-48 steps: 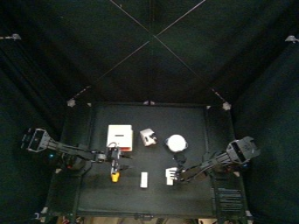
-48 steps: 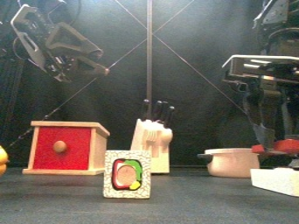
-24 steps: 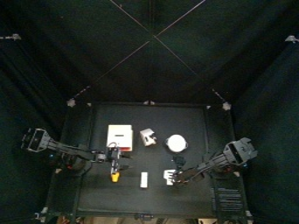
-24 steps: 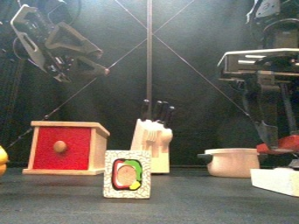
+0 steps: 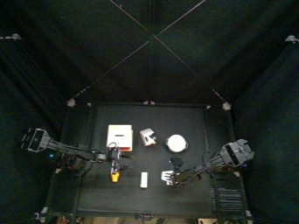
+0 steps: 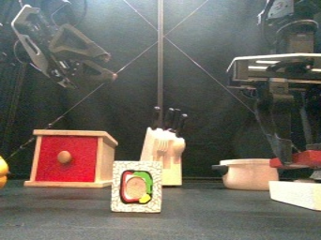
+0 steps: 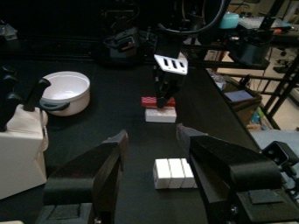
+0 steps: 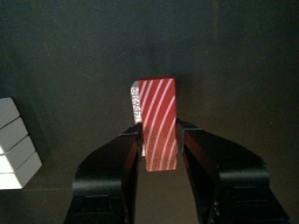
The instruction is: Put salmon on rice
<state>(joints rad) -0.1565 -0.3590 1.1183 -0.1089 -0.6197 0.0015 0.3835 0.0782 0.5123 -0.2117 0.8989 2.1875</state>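
Observation:
The salmon [image 8: 158, 122] is a red oblong piece with white stripes, lying on a white block. My right gripper [image 8: 160, 133] holds it, one jaw close along each long side. The left wrist view shows that gripper's fingers at the salmon [image 7: 160, 102]. The rice [image 8: 12, 144], a white segmented block, lies a short way beside the salmon, apart from it, and sits at the front right of the table [image 6: 298, 192]. My left gripper [image 7: 152, 133] hangs open and empty, raised over the table's left side.
A white bowl [image 6: 249, 173] stands behind the rice. A sushi-roll tile [image 6: 135, 186] stands at front centre, with a red box [image 6: 71, 157] and a cream knife block [image 6: 163, 150] behind it. A small orange-yellow piece [image 5: 114, 175] lies under the left arm.
In the front view the right arm's upper part has shifted toward the middle. Its jaws stay equally wide. The left arm has not moved.

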